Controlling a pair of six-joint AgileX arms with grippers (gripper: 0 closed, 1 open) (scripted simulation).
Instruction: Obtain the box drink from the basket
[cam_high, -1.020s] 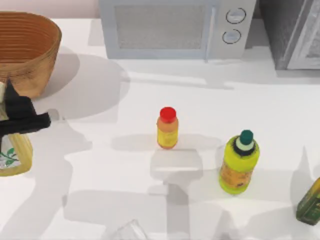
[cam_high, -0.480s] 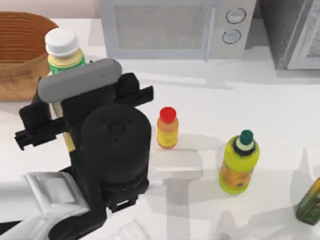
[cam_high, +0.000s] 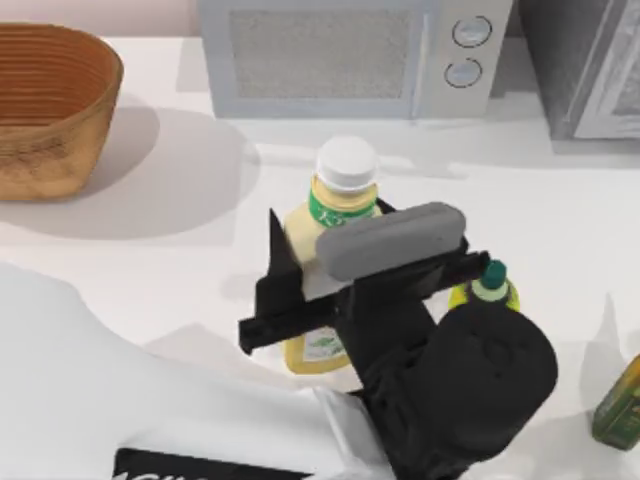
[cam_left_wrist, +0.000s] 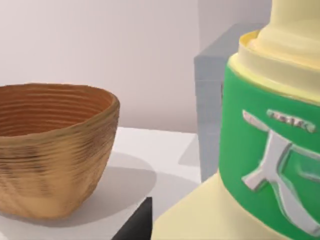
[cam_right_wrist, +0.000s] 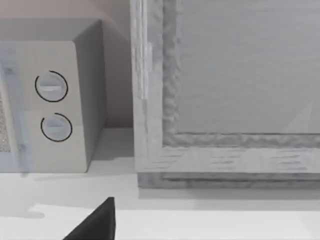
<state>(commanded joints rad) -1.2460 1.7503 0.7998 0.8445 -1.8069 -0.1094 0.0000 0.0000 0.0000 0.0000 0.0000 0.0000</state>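
Holding the box drink (cam_high: 330, 225) upright over mid-worktop (cam_high: 180, 260), my left gripper (cam_high: 345, 295) has its jaws clamped on the carton's body, seemingly lifted clear of the surface. Just to the right of it stands a lime-yellow bottle (cam_high: 490, 290). The basket (cam_high: 50, 110) sits well apart at the far left corner.

The basket (cam_high: 50, 110) is woven wicker, light brown, rough with ribbed ridges running round the inside wall. The box drink (cam_high: 330, 250) looks like smooth, slightly satin plastic or coated card, with a plain matt white cap and a glossier green band whose raised print catches light in the left wrist view. The left claw (cam_high: 340, 290) is matt black plastic under a smooth grey cover. The bench (cam_high: 560, 200) is flat matt white. The microwave (cam_high: 350, 55) has a pale brushed casing and a grainy mesh door.
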